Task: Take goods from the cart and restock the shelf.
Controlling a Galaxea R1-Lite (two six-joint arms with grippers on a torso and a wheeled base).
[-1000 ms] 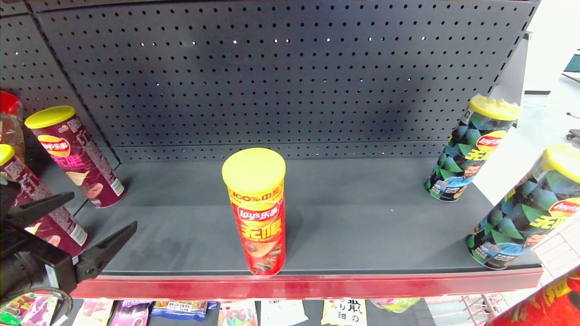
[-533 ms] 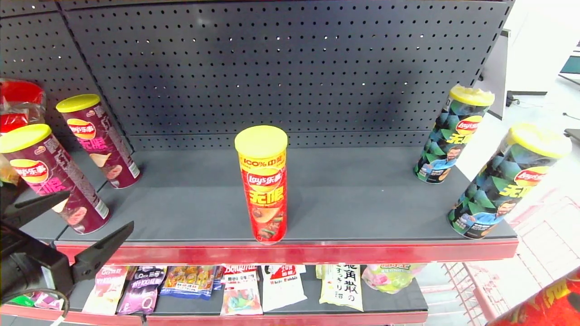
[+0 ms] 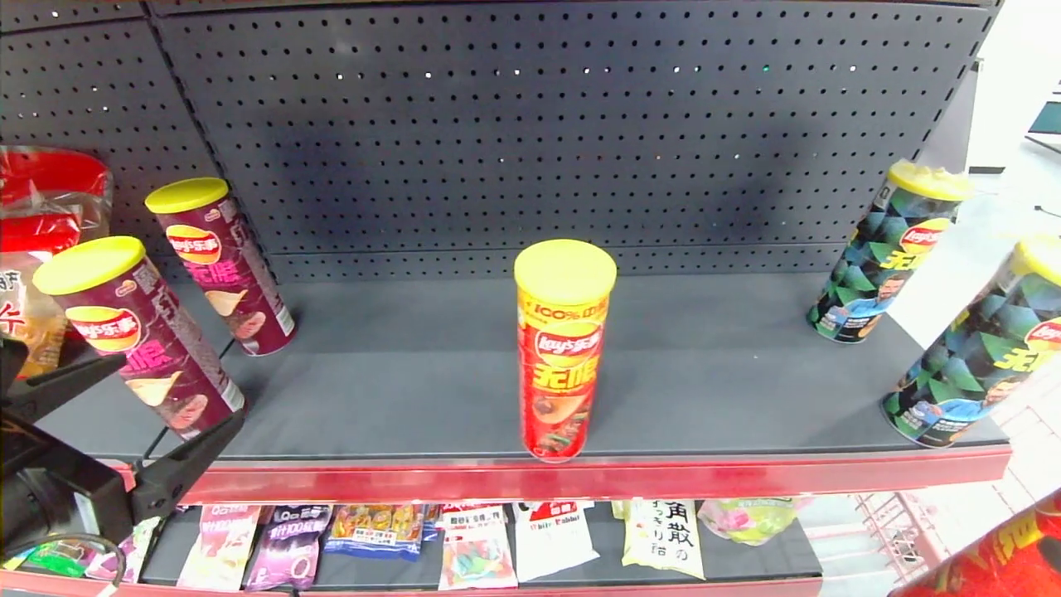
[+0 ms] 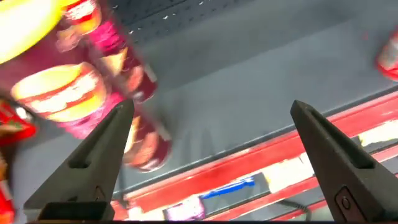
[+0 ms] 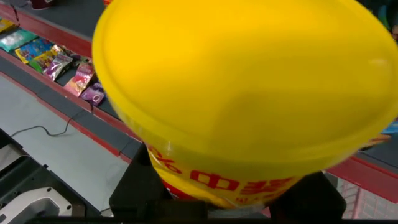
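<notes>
While our right end effector (image 5: 231,198) grips the red can (image 5: 249,93) and our left end effector (image 3: 124,406) gapes wide, we should stand it upright on the shelf (image 3: 704,390).

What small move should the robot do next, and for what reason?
Probably raise the right end effector, which holds a red can low at the robot's right, toward the bare shelf beside the standing red can; the matching product sits there with room.
</notes>
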